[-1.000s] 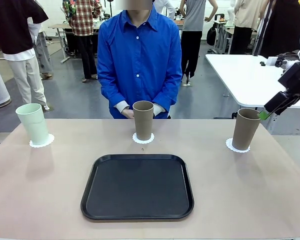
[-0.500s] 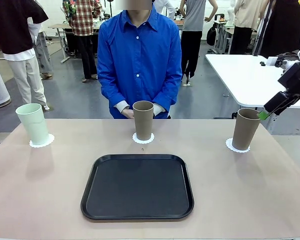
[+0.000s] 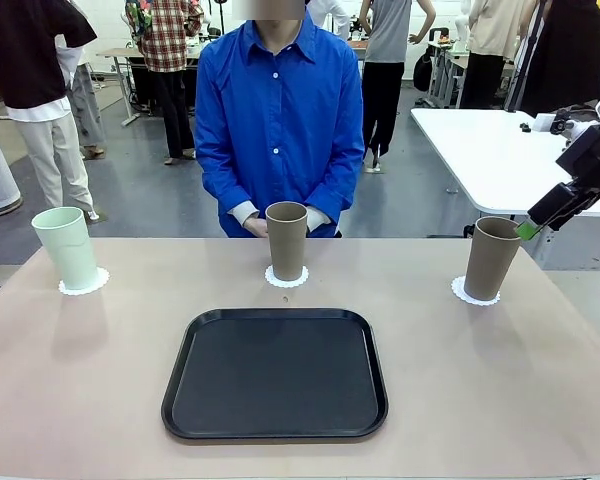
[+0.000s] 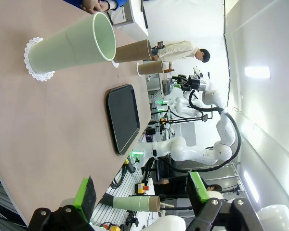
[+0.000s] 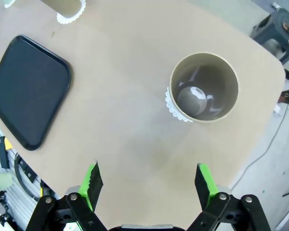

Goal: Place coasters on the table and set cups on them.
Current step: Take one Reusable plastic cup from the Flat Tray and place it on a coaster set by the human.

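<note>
Front view: three cups, three coasters, one tray

Front view shows no readable writing or brand on anything. Three tall tapered handleless matte cups stand upright on the beige matte table (image 3: pixel 80 400): one mint green cup (image 3: pixel 66 247) at the far left, one tan cup (image 3: pixel 286 240) at the far middle, and a second tan cup (image 3: pixel 491 258) at the far right. Each sits on its own round white coaster with a scalloped lacy edge: the left coaster (image 3: pixel 98 283), the middle coaster (image 3: pixel 272 277), the right coaster (image 3: pixel 461 293). One black rounded-square tray (image 3: pixel 275 373) with a raised rim lies near the middle, bare. A person in a blue shirt (image 3: pixel 278 120) stands at the far side.

The right pincer (image 5: pixel 148 180) hangs above the table near the right-hand cup, jaws wide apart and holding nothing. The left pincer (image 4: pixel 142 195) is likewise spread open and empty, well apart from the green cup.
</note>
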### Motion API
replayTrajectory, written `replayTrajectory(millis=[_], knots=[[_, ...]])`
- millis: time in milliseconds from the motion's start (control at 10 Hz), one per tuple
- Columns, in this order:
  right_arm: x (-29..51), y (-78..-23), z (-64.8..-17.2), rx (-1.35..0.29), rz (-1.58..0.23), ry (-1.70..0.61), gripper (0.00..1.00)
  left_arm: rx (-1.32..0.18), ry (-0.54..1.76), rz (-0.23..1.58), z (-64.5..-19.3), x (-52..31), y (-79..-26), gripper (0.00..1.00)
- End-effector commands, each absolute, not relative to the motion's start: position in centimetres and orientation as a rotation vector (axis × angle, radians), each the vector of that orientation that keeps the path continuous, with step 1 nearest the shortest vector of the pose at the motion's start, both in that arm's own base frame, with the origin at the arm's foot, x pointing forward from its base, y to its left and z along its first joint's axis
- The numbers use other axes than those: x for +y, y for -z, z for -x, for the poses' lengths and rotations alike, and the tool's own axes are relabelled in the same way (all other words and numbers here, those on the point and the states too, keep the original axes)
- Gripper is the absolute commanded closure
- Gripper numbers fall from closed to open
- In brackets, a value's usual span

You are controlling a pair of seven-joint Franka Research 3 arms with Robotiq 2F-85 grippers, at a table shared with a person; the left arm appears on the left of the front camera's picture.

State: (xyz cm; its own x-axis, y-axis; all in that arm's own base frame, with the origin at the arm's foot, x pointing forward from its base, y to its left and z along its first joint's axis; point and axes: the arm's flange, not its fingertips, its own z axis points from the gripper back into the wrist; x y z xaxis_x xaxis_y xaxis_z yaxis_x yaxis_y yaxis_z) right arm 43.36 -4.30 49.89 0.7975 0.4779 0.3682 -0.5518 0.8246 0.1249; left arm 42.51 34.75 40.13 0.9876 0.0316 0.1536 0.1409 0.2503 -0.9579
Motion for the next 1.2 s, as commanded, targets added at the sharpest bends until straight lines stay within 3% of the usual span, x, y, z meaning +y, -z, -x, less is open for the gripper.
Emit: replayTrajectory(millis=[0, 100, 300, 600, 700, 800, 1000, 1100], knots=[[-4.3, -49.9, -43.4, -0.332, -0.232, -0.558, 0.00, -0.150, 0.070, 1.312, -42.4, 34.8, -40.3, 0.00], [-6.0, -49.9, -42.1, -0.239, -0.131, -0.447, 0.00, -0.150, 0.070, 1.312, -42.4, 34.8, -40.3, 0.00], [-7.7, -49.3, -40.4, -0.122, -0.129, -0.314, 0.00, -0.150, 0.070, 1.312, -42.4, 34.8, -40.3, 0.00], [-8.5, -49.0, -38.1, -0.113, -0.169, -0.284, 0.00, -0.150, 0.070, 1.312, -42.4, 34.8, -40.3, 0.00], [-9.6, -48.6, -40.2, -0.122, -0.105, -0.277, 0.00, -0.150, 0.070, 1.312, -42.4, 34.8, -40.3, 0.00], [-9.5, -48.6, -39.4, -0.105, -0.123, -0.271, 0.00, -0.150, 0.070, 1.312, -42.4, 34.8, -40.3, 0.00], [-14.9, -49.1, -38.6, -0.097, -0.579, -0.212, 0.00, -0.150, 0.070, 1.312, -42.4, 34.8, -40.3, 0.00], [-18.2, -49.4, -37.8, -0.086, -0.718, -0.205, 0.00, -0.150, 0.070, 1.312, -42.4, 34.8, -40.3, 0.00]])
